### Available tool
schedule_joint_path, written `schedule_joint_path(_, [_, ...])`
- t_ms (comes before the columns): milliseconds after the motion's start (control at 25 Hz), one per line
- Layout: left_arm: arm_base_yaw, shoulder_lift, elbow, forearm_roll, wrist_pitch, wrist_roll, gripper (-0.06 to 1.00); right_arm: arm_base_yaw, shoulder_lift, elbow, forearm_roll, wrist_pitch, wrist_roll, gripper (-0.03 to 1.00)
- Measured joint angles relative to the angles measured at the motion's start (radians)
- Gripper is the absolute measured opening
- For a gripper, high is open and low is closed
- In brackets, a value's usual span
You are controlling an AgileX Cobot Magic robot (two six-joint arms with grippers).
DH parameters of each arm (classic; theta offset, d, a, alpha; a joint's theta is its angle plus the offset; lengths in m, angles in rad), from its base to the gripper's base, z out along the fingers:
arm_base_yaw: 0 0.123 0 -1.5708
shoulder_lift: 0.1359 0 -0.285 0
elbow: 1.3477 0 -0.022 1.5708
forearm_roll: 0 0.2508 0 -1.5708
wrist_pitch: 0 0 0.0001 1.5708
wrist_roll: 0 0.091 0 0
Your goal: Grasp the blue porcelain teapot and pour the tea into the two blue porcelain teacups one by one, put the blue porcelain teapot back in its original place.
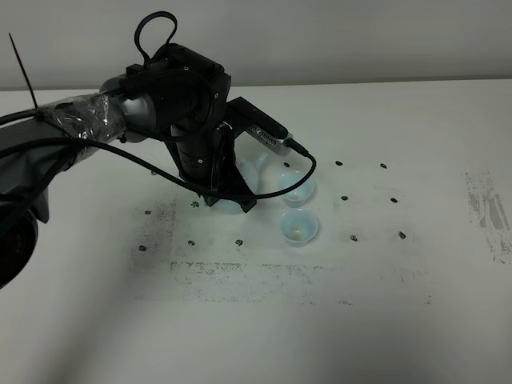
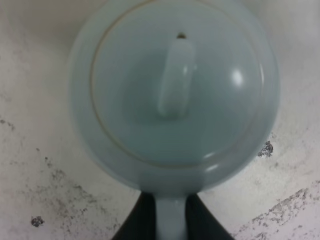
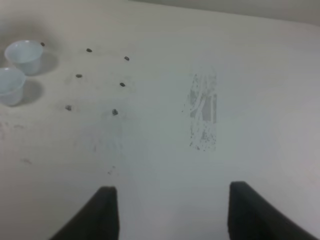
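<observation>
I log: white tabletop (image 1: 240, 344), matte. Small dark dots (image 1: 382, 166) scattered mid-table, roughly in pairs. Grey scuff patch (image 1: 490, 216) by right edge. Long faint smear (image 1: 280, 276) runs parallel w/ near edge. Grey wall (image 1: 360, 40) beyond far edge.

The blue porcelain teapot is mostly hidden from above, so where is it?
In the exterior high view the blue porcelain teapot is left of centre under the left gripper, just left of the two teacups.
</observation>
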Motion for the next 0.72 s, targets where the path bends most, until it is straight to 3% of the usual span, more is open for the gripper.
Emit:
schedule_joint_path(400, [0.000, -0.054, 0.000, 0.010, -0.009, 0.006, 0.04, 0.000, 0.000, 0.000, 0.000, 0.000, 0.000, 0.51])
schedule_joint_path(720, [0.013, -0.093, 0.000, 0.020, -0.008, 0.137, 0.04, 0.000, 0.000, 0.000, 0.000, 0.000, 0.000, 0.51])
